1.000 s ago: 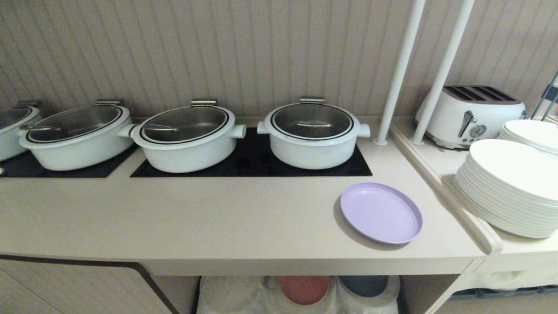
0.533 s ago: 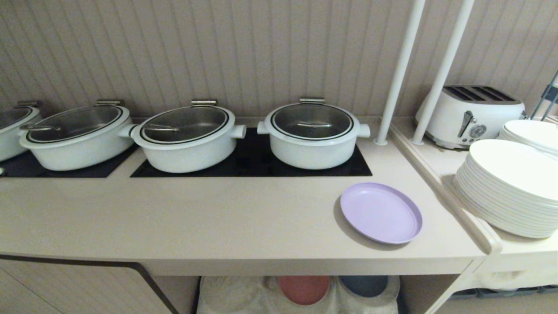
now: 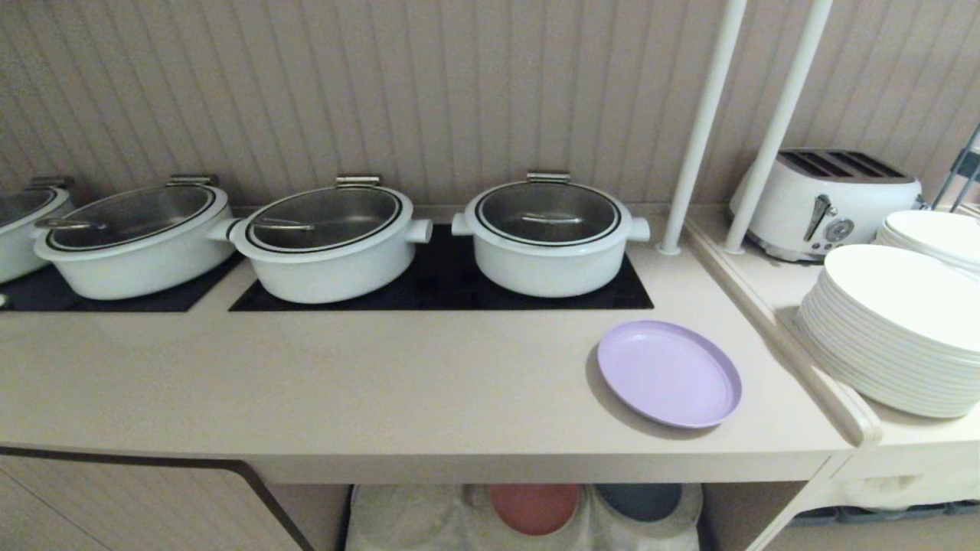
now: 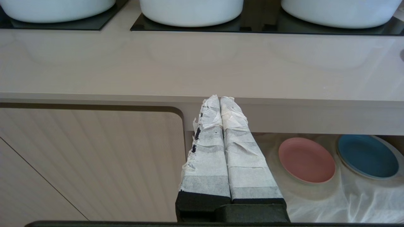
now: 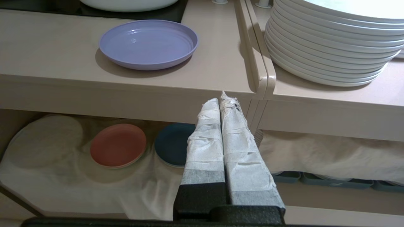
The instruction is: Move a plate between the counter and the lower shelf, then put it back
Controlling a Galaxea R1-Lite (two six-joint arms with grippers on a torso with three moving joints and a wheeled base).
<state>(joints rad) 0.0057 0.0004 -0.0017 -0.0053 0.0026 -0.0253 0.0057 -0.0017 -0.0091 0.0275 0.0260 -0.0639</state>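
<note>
Down in front of the counter (image 5: 176, 86), the right gripper (image 5: 220, 98) had its taped fingers (image 5: 243, 157) pressed together with nothing between them, pointing toward the counter's front edge. Likewise the left gripper (image 4: 220, 97) was pressed closed and empty, level with that front edge, further to the left. Above the right gripper, the plate (image 3: 669, 373) lay flat on the counter near its right end, in front of the black hob panel (image 3: 444, 287) and the rightmost white pot (image 3: 548, 233). Below, in the lower shelf (image 5: 63, 186), a salmon-pink plate (image 5: 118, 145) and a dark blue plate (image 5: 173, 143) sat side by side on the wrinkled white cloth (image 5: 148, 192). Further right, stacked white dinner plates (image 3: 892, 329) stood beside a toaster (image 3: 827, 200).
</note>
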